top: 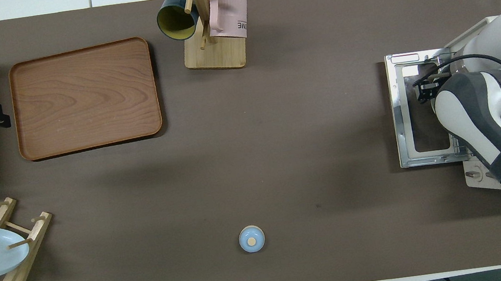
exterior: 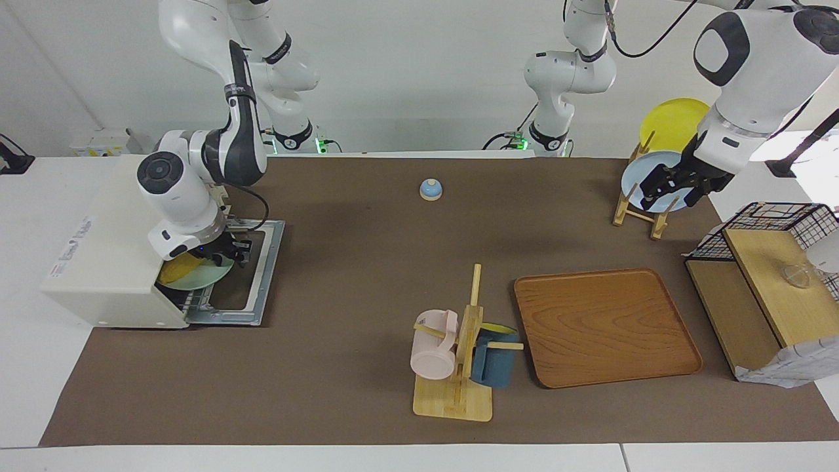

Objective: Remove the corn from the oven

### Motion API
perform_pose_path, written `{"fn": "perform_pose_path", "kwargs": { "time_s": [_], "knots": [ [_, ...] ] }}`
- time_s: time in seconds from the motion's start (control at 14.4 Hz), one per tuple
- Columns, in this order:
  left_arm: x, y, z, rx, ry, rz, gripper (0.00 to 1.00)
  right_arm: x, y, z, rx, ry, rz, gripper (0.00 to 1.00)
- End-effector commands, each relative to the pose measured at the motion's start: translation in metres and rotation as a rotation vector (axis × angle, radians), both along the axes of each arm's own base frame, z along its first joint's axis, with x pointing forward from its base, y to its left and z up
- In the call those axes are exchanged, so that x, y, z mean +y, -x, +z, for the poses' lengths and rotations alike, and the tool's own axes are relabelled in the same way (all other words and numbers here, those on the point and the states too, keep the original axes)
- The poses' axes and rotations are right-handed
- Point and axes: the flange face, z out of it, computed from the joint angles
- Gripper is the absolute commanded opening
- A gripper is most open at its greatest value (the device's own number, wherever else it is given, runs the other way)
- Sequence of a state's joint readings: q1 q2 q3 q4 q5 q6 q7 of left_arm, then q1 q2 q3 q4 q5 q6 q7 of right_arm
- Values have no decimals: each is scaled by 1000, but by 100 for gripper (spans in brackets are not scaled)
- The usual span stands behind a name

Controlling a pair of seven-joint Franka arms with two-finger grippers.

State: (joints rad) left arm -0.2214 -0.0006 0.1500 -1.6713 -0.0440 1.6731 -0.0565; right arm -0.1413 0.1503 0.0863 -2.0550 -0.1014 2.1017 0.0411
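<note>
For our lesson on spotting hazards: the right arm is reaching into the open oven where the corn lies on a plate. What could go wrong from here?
1. The corn is smooth and lies on a pale green plate; the right gripper may slip off it or drag the plate along.
2. The oven opening is low; a lift could knock the arm's wrist against its top edge.
3. The open oven door lies flat below; dropped corn could roll off it.

The left gripper waits over the wooden box.

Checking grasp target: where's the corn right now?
In the facing view, the corn lies on a pale green plate inside the open oven, at the right arm's end, under the right gripper.
</note>
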Motion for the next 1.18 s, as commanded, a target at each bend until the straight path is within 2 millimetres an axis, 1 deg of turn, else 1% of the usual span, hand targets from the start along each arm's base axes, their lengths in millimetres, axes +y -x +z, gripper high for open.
{"fn": "perform_pose_path", "kwargs": {
  "time_s": [0.0,0.07,0.14,0.21,0.35,0.42,0.55,0.62,0.69,0.76,0.83,0.97,1.11],
  "knots": [
    [8,7,2,8,16,6,100,26,8,1,17,0,78,0],
    [12,8,0,17,16,15,100,57,3,11,26,5,118,0],
    [13,7,0,10,16,19,100,84,-1,25,41,16,113,0],
    [20,7,0,9,14,31,100,108,-7,31,54,34,92,0],
    [35,8,0,20,14,56,100,175,-8,51,53,70,81,0],
    [38,7,1,15,15,61,100,215,-7,62,50,84,69,0],
    [49,6,0,11,15,83,100,308,-7,71,54,115,19,0],
    [53,7,0,13,15,86,100,360,-3,65,49,127,-10,0],
    [53,8,0,16,15,87,100,404,4,48,47,139,-40,0],
    [53,8,0,19,15,87,100,446,12,29,32,140,-76,0],
    [53,8,0,20,15,87,100,479,18,12,19,136,-103,0],
    [53,8,0,20,15,87,100,529,29,-17,9,81,-149,0],
    [53,8,0,16,15,87,100,558,42,-45,-18,41,-156,0]
  ]
}}
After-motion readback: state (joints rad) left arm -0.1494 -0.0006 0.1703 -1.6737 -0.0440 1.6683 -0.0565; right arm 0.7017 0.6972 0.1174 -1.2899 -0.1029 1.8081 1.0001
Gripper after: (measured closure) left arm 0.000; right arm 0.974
